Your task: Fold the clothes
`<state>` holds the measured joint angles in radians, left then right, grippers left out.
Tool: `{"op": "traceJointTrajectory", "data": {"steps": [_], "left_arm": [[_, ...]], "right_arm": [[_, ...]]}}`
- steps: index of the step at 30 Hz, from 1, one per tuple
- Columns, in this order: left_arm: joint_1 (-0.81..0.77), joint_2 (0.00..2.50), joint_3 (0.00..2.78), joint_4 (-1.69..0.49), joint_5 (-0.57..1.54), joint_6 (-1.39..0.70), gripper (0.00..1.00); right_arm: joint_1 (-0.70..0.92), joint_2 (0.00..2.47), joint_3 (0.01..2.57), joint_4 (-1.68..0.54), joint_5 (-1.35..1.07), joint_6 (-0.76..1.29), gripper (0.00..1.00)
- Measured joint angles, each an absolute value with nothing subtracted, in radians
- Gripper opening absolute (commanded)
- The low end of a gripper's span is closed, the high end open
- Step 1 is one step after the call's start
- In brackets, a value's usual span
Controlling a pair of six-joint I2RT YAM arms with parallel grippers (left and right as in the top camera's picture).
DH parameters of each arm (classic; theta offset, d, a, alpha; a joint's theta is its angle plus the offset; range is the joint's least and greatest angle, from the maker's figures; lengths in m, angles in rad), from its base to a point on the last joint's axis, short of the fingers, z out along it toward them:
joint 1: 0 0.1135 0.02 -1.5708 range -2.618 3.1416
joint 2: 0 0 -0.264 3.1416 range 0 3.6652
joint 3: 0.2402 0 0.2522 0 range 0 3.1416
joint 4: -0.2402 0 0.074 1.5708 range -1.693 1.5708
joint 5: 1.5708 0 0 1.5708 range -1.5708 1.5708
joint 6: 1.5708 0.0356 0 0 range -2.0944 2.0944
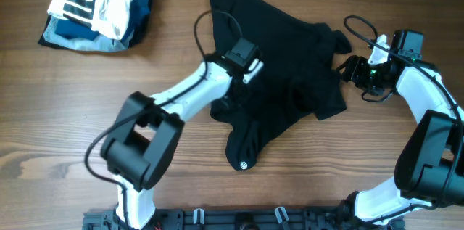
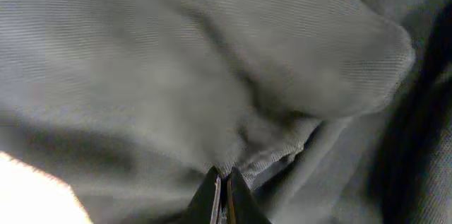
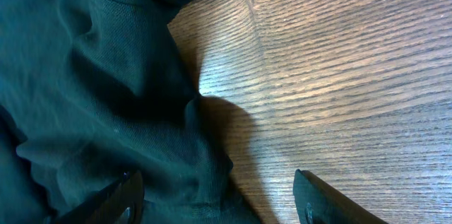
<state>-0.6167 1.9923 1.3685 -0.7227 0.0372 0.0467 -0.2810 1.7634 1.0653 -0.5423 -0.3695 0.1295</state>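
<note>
From overhead, the black shirt [image 1: 290,48] lies crumpled across the middle of the wooden tabletop [image 1: 72,114], one end bunched toward the near edge with a small light logo [image 1: 243,164] on it. The left arm [image 1: 188,88] rises from its base at the near edge and slants up and right, its wrist bent down over the shirt's left half; the left jaws are lost in the dark cloth here, so their state cannot be read from this view. The right arm [image 1: 424,103] climbs along the right edge and curls back left, its wrist just beside the shirt's right sleeve. A pile [image 1: 98,5] of striped, white and blue garments sits in the far left corner, well apart from the shirt. The left wrist view shows what the overhead hides: the left jaws are pressed together, their fingertips [image 2: 212,197] pinching a hemmed fold of the shirt [image 2: 141,75], which fills the frame and looks grey. In the right wrist view the right jaws stand wide and hold nothing: one finger [image 3: 123,199] hangs over the shirt's [image 3: 85,75] rumpled edge, the other over bare tabletop [image 3: 339,75]. Whether either finger touches anything cannot be told.
</note>
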Motion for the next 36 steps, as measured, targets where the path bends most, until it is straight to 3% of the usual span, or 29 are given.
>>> {"op": "traceJointTrajectory", "data": {"steps": [6, 12, 21, 26, 31, 36], "left_arm": [[-0.463, 1.800, 1.441, -0.803, -0.019, 0.025, 0.04], [-0.321, 1.779, 1.445, -0.943, -0.118, 0.024, 0.04], [0.068, 1.781, 1.445, -1.132, -0.223, -0.024, 0.04], [0.125, 1.781, 1.445, -1.136, -0.191, -0.030, 0.04], [0.116, 1.781, 1.444, -1.099, -0.161, -0.035, 0.04], [0.112, 1.781, 1.444, -1.057, -0.151, -0.066, 0.04]], "right_arm": [[-0.281, 1.763, 1.065, -0.542, -0.371, 0.130, 0.68], [-0.281, 1.763, 1.065, -0.545, -0.404, 0.130, 0.68], [-0.281, 1.763, 1.065, -0.571, -0.425, 0.130, 0.66], [-0.281, 1.762, 1.068, -0.615, -0.488, 0.115, 0.65], [-0.241, 1.671, 1.078, -0.793, -0.524, 0.056, 0.69], [-0.009, 1.584, 1.088, -0.918, -0.523, 0.033, 0.70]]}}
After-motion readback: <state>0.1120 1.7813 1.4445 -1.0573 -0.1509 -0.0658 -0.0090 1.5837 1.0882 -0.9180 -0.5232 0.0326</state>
